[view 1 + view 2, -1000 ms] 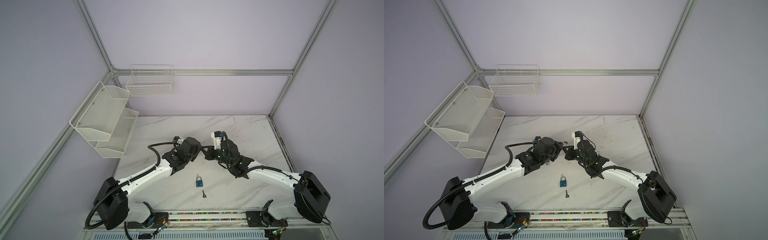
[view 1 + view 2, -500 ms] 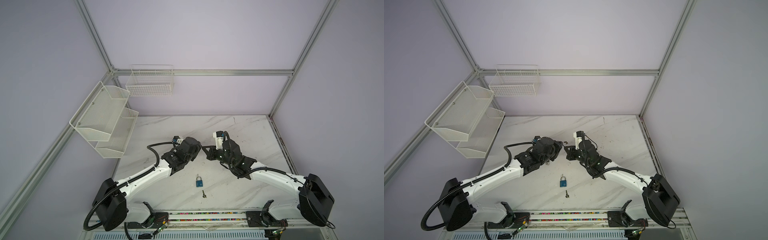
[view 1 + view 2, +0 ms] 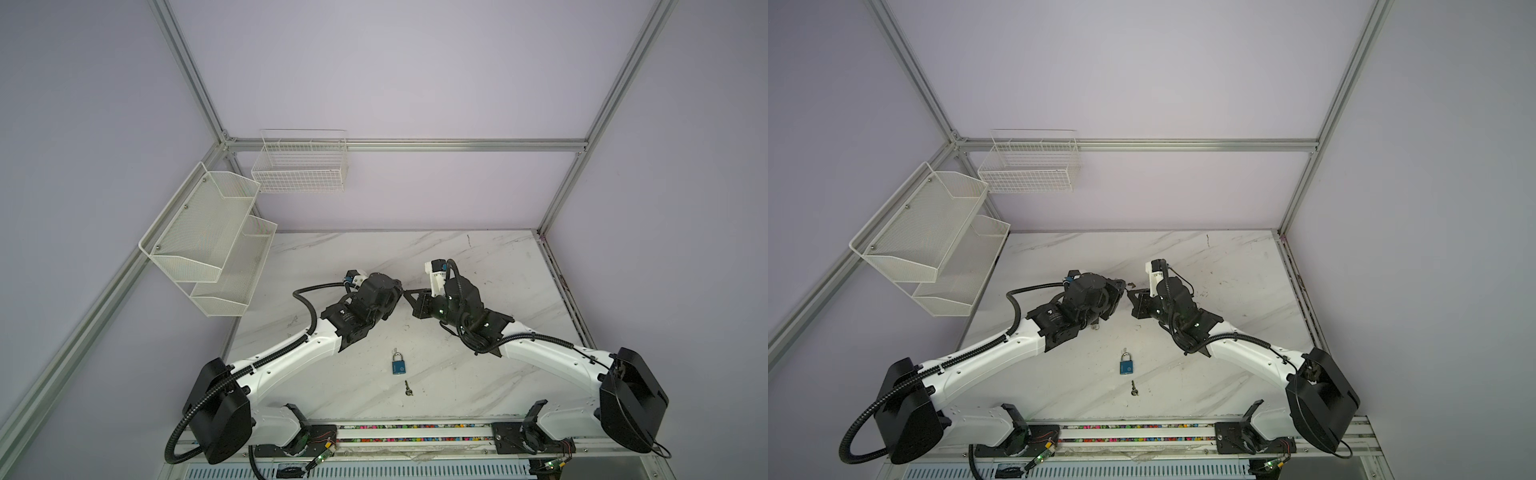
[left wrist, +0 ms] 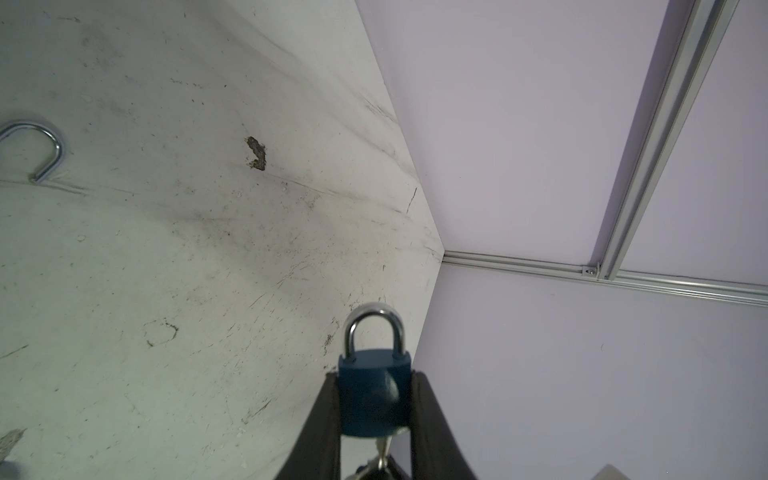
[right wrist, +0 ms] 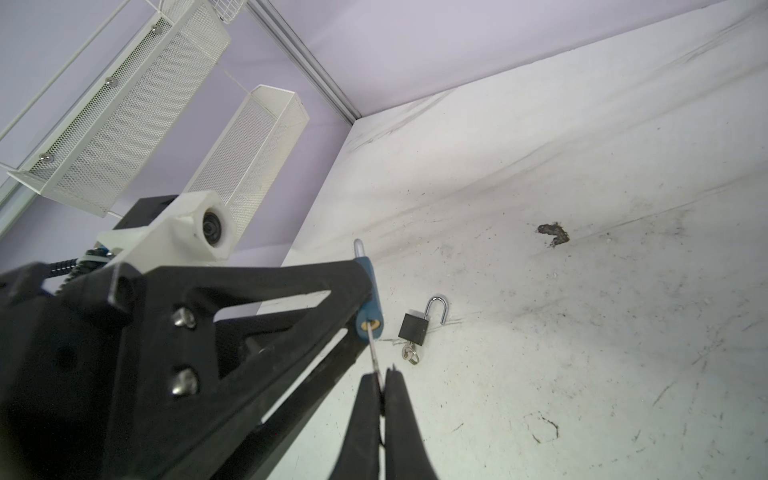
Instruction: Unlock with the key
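Note:
My left gripper (image 4: 375,376) is shut on a blue padlock (image 4: 374,395), its silver shackle closed and pointing away from the wrist. My right gripper (image 5: 383,376) is shut on a thin silver key (image 5: 374,353), whose tip sits in the brass keyhole at the bottom of that blue padlock (image 5: 369,291). In both top views the left gripper (image 3: 400,291) and the right gripper (image 3: 410,294) meet tip to tip above the middle of the marble table (image 3: 478,266). The held padlock is mostly hidden there.
A second blue padlock (image 3: 397,364) and a loose key (image 3: 408,388) lie near the table's front. A black padlock (image 5: 413,328) with an open shackle lies under the grippers. White mesh shelves (image 3: 208,245) and a wire basket (image 3: 299,166) hang at the back left.
The right arm has shifted very slightly. Both grippers stay met at the middle with their holds unchanged.

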Available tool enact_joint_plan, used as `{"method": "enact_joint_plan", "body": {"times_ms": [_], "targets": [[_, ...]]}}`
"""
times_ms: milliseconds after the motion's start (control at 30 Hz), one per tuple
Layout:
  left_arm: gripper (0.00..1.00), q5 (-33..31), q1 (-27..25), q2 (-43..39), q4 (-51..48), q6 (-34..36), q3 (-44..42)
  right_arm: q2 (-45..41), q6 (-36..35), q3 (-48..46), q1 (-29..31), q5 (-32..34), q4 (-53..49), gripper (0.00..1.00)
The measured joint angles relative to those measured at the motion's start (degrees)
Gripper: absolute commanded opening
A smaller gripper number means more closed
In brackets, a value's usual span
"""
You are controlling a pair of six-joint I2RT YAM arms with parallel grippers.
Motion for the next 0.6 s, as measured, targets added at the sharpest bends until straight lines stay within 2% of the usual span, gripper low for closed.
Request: {"method": "enact_joint_plan", "body": {"times_ms": [400, 600], "targets": [[0.0, -0.66, 0.31, 0.22, -0.55, 0.72, 0.02, 2.67, 0.26, 2.1, 0.0, -0.07, -0.59, 0.0], [0.0, -1.73, -0.22, 0.76, -0.72, 2.56, 0.15, 3.02, 2.56, 4.04, 0.0, -1.11, -3.69, 0.0]]}}
